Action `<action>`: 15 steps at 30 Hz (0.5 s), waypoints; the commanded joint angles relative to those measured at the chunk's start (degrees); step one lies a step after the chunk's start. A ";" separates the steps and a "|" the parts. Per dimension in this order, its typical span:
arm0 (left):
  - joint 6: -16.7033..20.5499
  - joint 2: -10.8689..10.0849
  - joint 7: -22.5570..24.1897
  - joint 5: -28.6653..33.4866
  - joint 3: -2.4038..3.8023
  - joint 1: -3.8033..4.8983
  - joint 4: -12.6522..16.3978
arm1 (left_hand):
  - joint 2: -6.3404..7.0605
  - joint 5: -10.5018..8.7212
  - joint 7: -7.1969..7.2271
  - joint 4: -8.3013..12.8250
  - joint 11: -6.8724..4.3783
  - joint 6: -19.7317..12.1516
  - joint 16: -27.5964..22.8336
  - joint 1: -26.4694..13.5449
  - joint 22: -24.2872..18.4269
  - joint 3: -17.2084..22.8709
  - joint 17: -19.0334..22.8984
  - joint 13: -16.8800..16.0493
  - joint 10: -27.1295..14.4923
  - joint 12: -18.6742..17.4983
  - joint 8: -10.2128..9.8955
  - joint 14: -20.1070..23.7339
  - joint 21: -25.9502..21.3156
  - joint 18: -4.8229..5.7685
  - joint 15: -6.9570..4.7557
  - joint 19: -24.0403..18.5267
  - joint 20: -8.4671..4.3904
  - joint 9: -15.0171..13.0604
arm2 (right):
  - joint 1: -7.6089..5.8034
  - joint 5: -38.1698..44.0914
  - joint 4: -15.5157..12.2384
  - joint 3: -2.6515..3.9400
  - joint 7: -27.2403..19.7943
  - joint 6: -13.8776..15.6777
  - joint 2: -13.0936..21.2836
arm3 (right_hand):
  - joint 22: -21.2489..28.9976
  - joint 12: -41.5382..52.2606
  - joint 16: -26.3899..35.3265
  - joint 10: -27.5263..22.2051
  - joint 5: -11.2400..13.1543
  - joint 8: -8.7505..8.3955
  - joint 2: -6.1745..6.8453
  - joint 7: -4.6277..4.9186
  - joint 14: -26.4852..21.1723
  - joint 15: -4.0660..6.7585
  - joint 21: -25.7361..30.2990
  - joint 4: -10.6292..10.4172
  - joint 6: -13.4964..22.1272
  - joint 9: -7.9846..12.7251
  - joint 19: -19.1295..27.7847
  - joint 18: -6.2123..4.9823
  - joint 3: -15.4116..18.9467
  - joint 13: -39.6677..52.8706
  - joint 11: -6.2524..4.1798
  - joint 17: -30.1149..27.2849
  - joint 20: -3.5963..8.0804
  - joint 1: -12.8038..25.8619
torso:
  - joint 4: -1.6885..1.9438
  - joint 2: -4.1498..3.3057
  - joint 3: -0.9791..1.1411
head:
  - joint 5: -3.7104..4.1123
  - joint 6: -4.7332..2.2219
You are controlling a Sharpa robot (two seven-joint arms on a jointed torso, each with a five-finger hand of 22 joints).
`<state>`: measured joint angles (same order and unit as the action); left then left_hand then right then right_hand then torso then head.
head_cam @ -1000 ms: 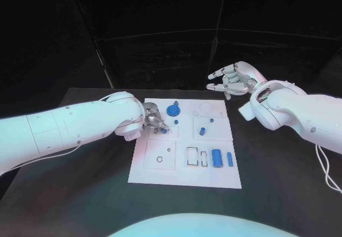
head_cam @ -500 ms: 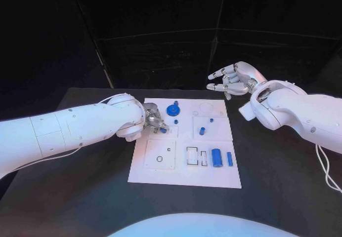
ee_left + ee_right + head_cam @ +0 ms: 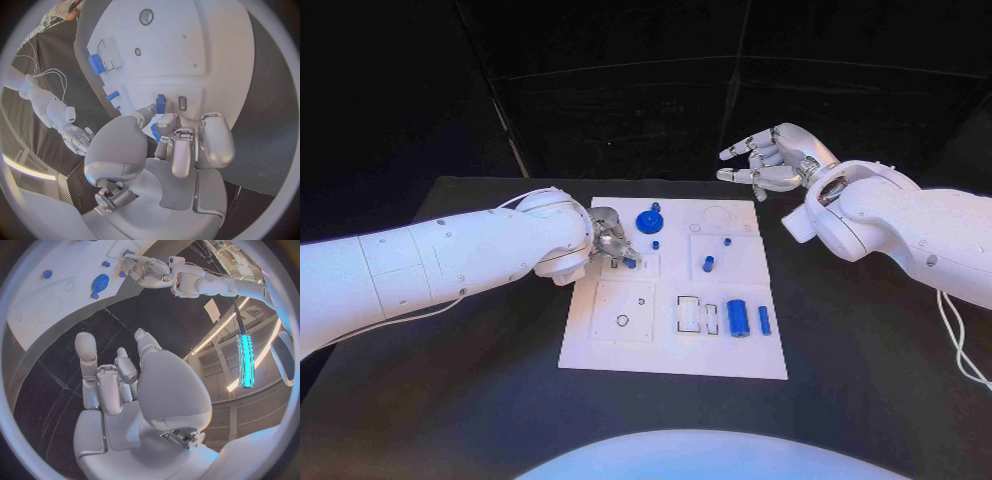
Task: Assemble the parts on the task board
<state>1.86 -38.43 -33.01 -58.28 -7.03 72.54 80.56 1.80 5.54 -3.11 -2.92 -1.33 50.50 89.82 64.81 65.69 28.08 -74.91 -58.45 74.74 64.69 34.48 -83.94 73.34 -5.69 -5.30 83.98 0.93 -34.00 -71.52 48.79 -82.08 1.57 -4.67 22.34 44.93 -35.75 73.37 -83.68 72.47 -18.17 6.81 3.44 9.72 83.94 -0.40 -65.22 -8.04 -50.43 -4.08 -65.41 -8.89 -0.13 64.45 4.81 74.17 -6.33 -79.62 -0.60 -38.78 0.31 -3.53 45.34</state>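
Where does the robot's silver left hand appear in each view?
Head view: the silver left hand is at the left edge of the white task board, pinching a small blue part.
Left wrist view: it fills the circle's middle, over the board.
Right wrist view: it is far off, at the board's edge.
Shared landmark: the white task board.

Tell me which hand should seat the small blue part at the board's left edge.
Left, probably. The left hand is already over the task board, fingers around that small blue part. The right hand hangs open beyond the board's far edge.
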 commanded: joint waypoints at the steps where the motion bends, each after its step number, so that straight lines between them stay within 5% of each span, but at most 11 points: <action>1: -1.86 0.01 -0.44 -0.57 -0.08 -0.09 0.12 | -0.30 0.14 -0.08 10.08 0.01 -0.19 0.18 -0.06 0.09 10.43 -15.09 0.08 0.13 -0.19 0.37 -6.06 -0.04 0.90 0.23 0.18 0.05 -0.06 | -0.10 0.05 -0.01 0.05 -0.23 -0.57 -0.05 | 0.05 -0.15 0.22 0.02 -0.22 0.30 -0.30 -0.10 2.64 0.38 0.39 -0.02 -0.32 -0.01 0.08 -0.46 0.18 -0.02 -0.26 0.02 0.24 0.12 | -0.02 0.01 0.00 | -0.03 0.12; 15: -3.09 0.27 -1.20 -0.57 -0.08 -0.08 -0.51 | 1.19 0.33 0.66 8.89 -0.46 0.61 0.18 -2.45 1.12 10.24 -15.09 -0.49 1.10 0.59 1.30 -6.06 0.61 1.08 -0.10 0.48 -0.16 -0.76 | -0.10 0.05 0.00 0.04 -0.19 -0.69 -0.09 | 0.05 -0.15 0.22 0.02 -0.22 0.30 -0.30 -0.10 2.64 0.38 0.39 -0.02 -0.32 -0.01 0.08 -0.46 0.18 -0.02 -0.26 0.02 0.24 0.12 | -0.05 -0.01 0.04 | -0.05 0.31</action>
<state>0.49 -38.21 -33.28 -58.44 -6.98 72.60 80.08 3.03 5.54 -2.69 -2.13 -1.74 51.10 89.82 62.65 66.78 29.83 -74.91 -58.88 75.57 65.14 35.54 -83.94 73.70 -5.69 -5.30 83.98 0.93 -34.71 -71.51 48.79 -82.04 1.57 -4.63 22.04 44.90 -35.75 73.37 -83.68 72.47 -18.17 6.81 3.45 9.72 83.94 -0.40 -65.22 -8.04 -50.43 -4.08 -65.41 -8.89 -0.13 64.45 4.81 74.18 -6.33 -79.62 -0.60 -38.78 0.32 -3.58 45.60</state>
